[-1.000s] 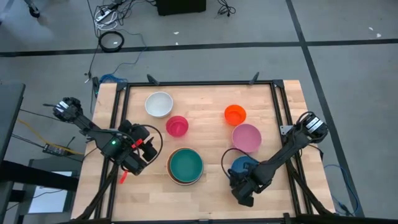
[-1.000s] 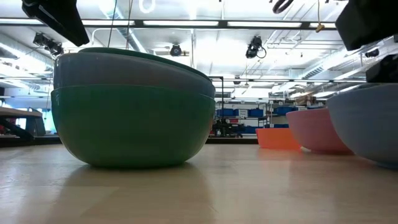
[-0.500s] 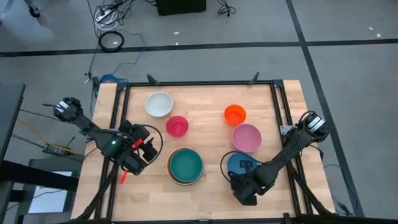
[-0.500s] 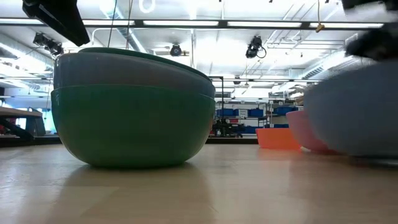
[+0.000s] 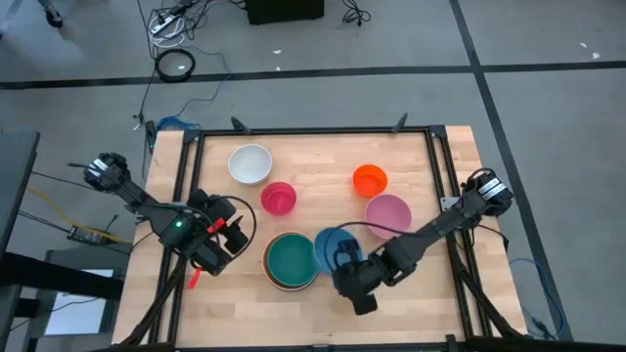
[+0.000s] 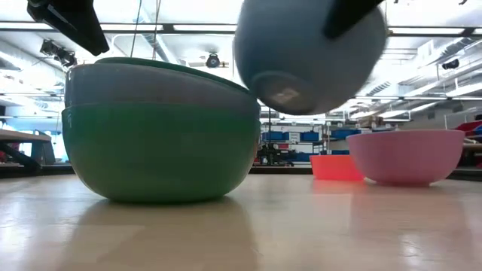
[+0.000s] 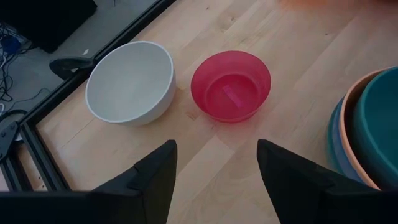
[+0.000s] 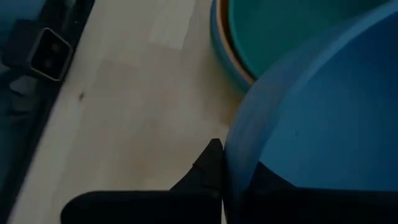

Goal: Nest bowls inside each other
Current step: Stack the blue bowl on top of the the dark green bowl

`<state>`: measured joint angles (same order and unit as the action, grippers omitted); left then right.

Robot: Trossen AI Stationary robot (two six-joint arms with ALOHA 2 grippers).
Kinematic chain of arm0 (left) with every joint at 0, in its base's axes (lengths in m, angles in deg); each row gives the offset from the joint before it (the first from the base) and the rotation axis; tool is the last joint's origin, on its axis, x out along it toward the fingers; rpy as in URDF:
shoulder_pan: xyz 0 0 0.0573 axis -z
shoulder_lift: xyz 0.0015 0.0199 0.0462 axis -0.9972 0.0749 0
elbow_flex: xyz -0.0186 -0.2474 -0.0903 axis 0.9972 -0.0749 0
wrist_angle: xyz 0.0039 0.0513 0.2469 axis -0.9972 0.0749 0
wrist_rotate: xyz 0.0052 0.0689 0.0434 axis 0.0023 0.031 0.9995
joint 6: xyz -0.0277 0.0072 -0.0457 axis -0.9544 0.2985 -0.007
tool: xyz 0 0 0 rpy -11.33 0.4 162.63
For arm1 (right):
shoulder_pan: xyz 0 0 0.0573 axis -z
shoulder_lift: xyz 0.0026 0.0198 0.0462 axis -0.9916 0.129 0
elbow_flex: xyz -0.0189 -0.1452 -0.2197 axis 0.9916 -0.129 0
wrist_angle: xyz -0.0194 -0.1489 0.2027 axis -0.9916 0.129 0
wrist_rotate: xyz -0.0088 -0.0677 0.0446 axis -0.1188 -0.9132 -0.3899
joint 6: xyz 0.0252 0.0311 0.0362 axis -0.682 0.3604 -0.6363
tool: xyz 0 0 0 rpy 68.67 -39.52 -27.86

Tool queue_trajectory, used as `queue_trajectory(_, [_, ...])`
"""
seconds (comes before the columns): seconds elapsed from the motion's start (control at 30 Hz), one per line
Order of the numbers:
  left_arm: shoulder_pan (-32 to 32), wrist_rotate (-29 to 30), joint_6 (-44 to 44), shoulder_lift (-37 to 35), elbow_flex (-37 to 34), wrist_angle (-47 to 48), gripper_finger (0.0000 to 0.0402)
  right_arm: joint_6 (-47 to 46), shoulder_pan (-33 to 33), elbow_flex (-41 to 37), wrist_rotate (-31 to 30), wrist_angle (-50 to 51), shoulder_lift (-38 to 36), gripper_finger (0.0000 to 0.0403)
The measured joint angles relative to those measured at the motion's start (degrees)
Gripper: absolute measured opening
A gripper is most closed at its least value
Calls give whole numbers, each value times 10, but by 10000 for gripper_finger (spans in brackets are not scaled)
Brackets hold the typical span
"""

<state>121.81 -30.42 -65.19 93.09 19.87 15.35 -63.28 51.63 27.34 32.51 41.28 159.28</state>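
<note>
A stack of nested bowls [image 5: 291, 260], teal innermost, stands near the table's front middle. My right gripper [image 5: 350, 277] is shut on a blue bowl [image 5: 331, 248], which hangs in the air just right of the stack [image 6: 158, 135]. A white bowl [image 5: 249, 163], a small pink-red bowl [image 5: 278, 198], a small orange bowl [image 5: 370, 180] and a pink bowl [image 5: 387, 216] each stand alone on their bases. My left gripper [image 7: 214, 149] hovers open left of the stack, touching nothing. My right gripper pinches the blue bowl's wall at the rim [image 8: 239, 155], on the side toward the table's near edge. One finger [image 8: 208, 168] lies outside the wall; the other is hidden inside the bowl. The fingers slant down from the near right. The bowl [image 6: 309, 53] hangs tilted, clear of the table.
A black frame [image 5: 435, 176] borders the wooden tabletop. Bare wood lies at the near right, where the blue bowl stood, and between the white bowl [image 7: 127, 84] and the small pink-red bowl [image 7: 230, 87] and my left gripper.
My right gripper has risen and gone toward the table's left, toward the stack, rolling as it went. The blue bowl, which stood on the table at the near right, has been lifted clear and tipped, and now hangs beside the stack.
</note>
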Motion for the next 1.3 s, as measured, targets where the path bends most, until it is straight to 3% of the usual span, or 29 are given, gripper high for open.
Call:
queue_trajectory(0.33, [0,3,5,0,0,1,229,142,37,0,2,-98,1,0])
queue_trajectory(0.43, [0,4,6,0,0,1,229,159,45,0,26,-132,1,0])
queue_trajectory(0.8, [0,31,1,0,0,1,229,124,73,-1,109,-224,1,0])
queue_trajectory(1.3, [0,31,0,0,0,2,229,86,95,-41,138,-259,2,0])
